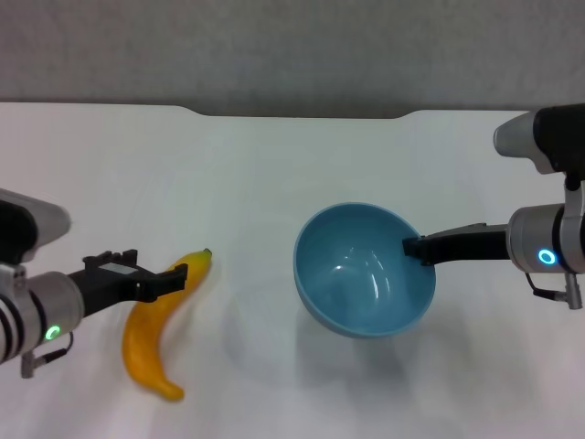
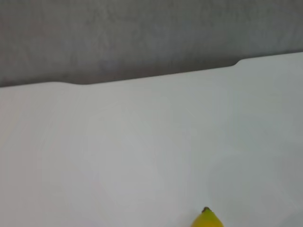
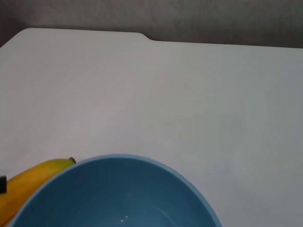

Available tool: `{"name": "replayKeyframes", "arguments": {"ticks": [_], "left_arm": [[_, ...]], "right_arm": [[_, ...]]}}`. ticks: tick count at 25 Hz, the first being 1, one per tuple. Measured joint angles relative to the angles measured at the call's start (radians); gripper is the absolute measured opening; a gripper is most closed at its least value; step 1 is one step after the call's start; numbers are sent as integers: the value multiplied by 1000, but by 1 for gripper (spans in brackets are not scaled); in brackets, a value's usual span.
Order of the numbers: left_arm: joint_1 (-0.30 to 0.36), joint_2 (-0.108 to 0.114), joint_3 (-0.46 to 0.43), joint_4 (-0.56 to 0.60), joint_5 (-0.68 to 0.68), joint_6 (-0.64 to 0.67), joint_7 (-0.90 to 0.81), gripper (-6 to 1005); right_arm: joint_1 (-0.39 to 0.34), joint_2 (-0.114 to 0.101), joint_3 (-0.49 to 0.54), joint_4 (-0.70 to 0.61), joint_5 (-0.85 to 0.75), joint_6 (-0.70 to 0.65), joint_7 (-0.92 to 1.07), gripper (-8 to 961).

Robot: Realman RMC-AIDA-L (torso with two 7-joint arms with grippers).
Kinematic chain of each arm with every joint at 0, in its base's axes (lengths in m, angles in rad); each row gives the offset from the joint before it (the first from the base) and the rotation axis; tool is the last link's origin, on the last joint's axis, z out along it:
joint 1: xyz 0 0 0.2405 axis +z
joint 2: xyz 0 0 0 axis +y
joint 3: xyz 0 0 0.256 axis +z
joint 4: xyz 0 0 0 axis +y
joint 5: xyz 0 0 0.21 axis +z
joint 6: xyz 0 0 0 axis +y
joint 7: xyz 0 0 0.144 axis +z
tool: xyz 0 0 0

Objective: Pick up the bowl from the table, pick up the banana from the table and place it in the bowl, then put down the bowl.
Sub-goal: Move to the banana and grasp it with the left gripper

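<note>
Banana: smooth, firm, light | left fingers straddled its stem-end, unclosed | right fingers pinched bowl rim, tilted.

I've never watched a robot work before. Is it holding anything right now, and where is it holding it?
The right tool grips the bowl by its rim, tilted above the table. The left tool sits at the banana's stem end; whether it grips cannot be told.
</note>
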Motion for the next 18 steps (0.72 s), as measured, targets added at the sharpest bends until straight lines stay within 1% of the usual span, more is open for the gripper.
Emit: {"name": "replayKeyframes", "arguments": {"ticks": [5, 8, 13, 18], "left_arm": [[-7, -1, 97, 5, 5, 52, -48, 894], [-8, 0, 125, 13, 7, 86, -46, 894], [-13, 2, 118, 31, 7, 96, -40, 894], [-32, 1, 119, 79, 7, 150, -31, 891]], "right_arm": [[0, 0, 10, 0, -1, 1, 0, 50], [1, -1, 11, -3, -1, 1, 0, 52], [0, -1, 11, -5, -1, 2, 0, 55], [-1, -1, 11, -13, -1, 2, 0, 57]]}}
